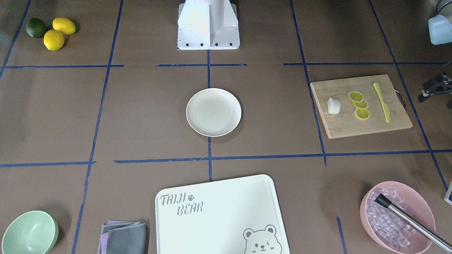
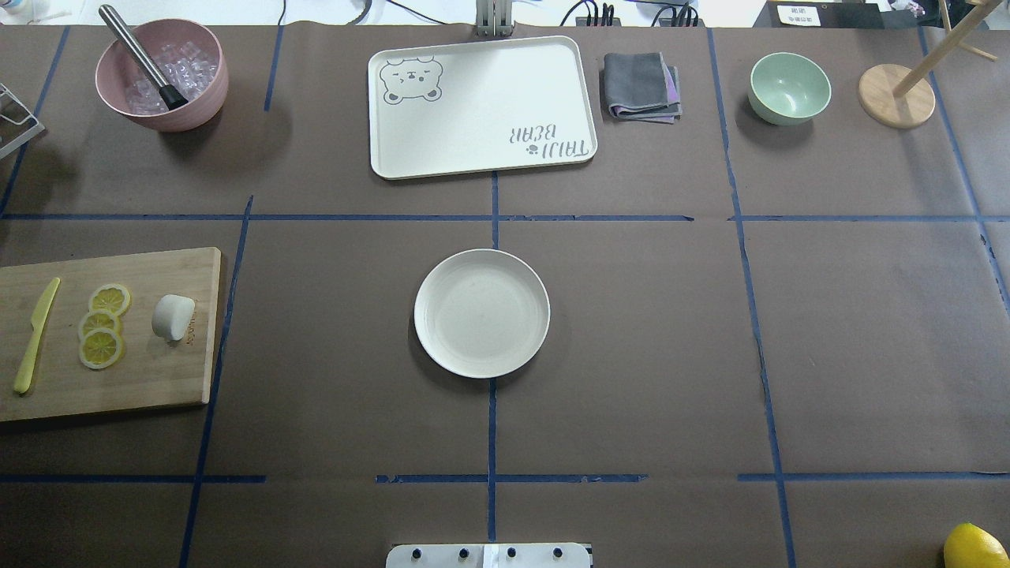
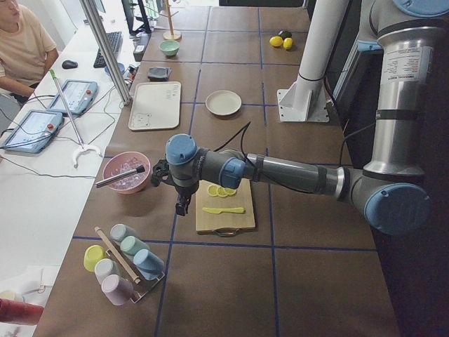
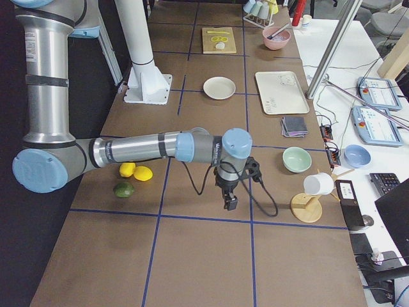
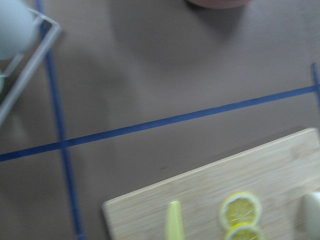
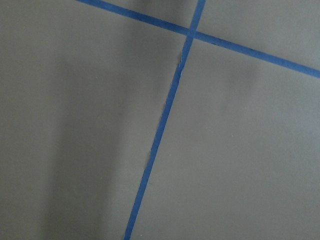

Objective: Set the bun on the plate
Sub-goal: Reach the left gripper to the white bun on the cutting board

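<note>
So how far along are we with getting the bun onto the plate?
Done: nothing yet; the bun lies on the wooden cutting board beside the lemon slices, and the plate is empty. In hand: the left pincer hovers beside that board, not on the bun. Left: grasp the bun, carry it, set it on the plate.

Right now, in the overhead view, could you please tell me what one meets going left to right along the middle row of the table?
In order: yellow knife → lemon slices → bun → plate; the first three lie on the wooden cutting board.
</note>
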Available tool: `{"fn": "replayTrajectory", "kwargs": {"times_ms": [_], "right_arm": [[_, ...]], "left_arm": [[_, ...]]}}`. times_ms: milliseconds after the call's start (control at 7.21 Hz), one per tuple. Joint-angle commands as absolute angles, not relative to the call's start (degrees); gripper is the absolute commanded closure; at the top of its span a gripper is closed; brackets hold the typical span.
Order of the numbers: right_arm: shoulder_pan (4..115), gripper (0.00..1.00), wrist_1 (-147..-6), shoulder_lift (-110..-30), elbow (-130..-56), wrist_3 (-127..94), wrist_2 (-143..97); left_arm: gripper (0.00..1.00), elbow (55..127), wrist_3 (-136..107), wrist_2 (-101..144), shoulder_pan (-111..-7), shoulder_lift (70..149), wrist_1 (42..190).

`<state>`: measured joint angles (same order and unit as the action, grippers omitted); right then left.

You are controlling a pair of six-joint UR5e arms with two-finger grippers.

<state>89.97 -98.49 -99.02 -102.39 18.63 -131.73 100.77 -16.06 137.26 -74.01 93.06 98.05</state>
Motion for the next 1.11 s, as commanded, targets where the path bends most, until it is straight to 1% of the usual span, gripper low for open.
{"fn": "replayTrajectory", "kwargs": {"times_ms": [0, 277, 416, 832, 970], "right_arm": [[90.2, 0.0, -96.4, -99.6, -102.3, 16.8, -131.7], [90.2, 0.0, -96.3, -99.6, -102.3, 16.8, -131.7], [90.2, 0.0, -96.3, -99.6, -102.4, 16.8, -131.7], [90.3, 0.0, -96.3, -99.8, -102.5, 16.8, -131.7], [90.3, 0.0, -96.3, -99.8, -102.5, 16.8, -132.0]], "left_arm": [[0.0, 104.8, -33.8, 129.9, -61.8, 94.6, 99.7], [0.0, 103.0, -41.4, 123.7, -50.8, 94.8, 107.8], [0.0, 102.7, -41.6, 123.7, -48.6, 94.7, 108.5], [0.0, 99.8, -41.3, 123.6, -46.5, 94.7, 108.7], [0.06, 99.3, -41.1, 123.6, -46.3, 94.9, 109.0]]}}
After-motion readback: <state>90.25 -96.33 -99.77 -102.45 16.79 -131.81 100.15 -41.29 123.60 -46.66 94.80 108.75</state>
